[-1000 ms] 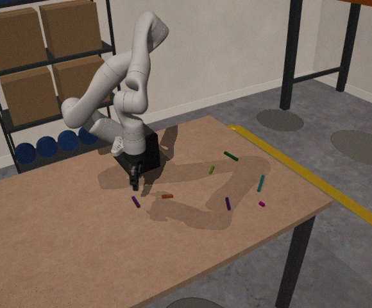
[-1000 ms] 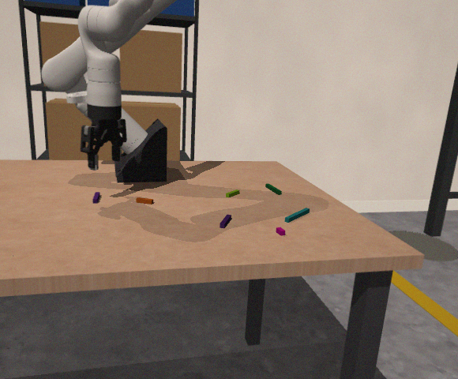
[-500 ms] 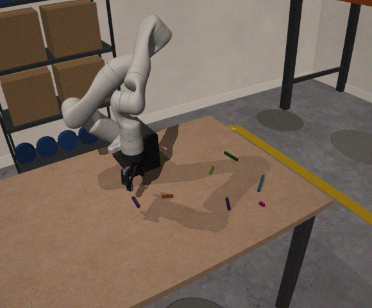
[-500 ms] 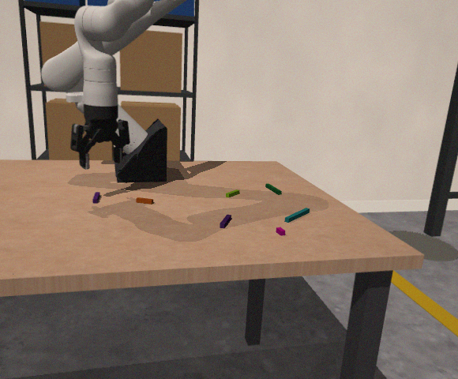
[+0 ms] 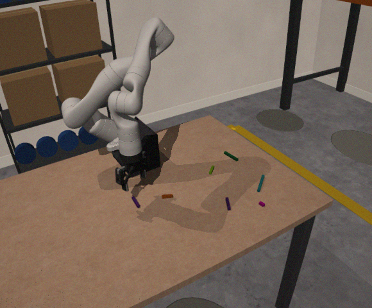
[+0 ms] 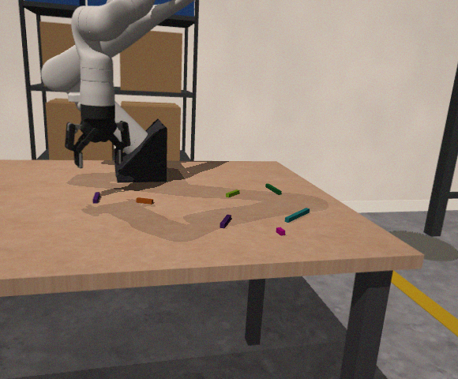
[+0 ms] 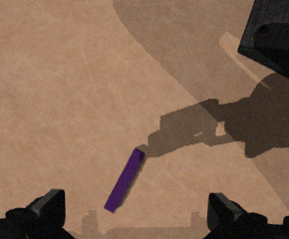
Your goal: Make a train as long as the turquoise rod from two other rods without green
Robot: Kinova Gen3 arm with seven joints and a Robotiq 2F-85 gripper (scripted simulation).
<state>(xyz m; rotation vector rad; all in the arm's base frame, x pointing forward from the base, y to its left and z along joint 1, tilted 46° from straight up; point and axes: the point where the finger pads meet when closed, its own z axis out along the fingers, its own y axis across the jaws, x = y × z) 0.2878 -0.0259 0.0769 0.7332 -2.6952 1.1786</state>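
Gripper [image 5: 135,180] [image 6: 99,161] [image 7: 137,208] wide and empty above the counter [image 5: 63,239] [image 6: 99,245] [image 7: 50,100], near the purple rod [image 5: 135,201] [image 6: 95,197] [image 7: 125,180], which lies flat, apart from the orange rod [image 5: 167,196] [image 6: 144,200]; we judge this the approach to a first pick, next requiring us to align the fingers across the purple rod and descend.

Pale wall [image 5: 212,49] [image 6: 323,102] | grey floor [image 5: 338,265] [image 6: 433,294] (yellow stripe [image 5: 295,167] [image 6: 437,313] across it) | boxes [image 5: 13,40] [image 6: 152,61] on dark shelving [image 5: 111,29] [image 6: 26,81]
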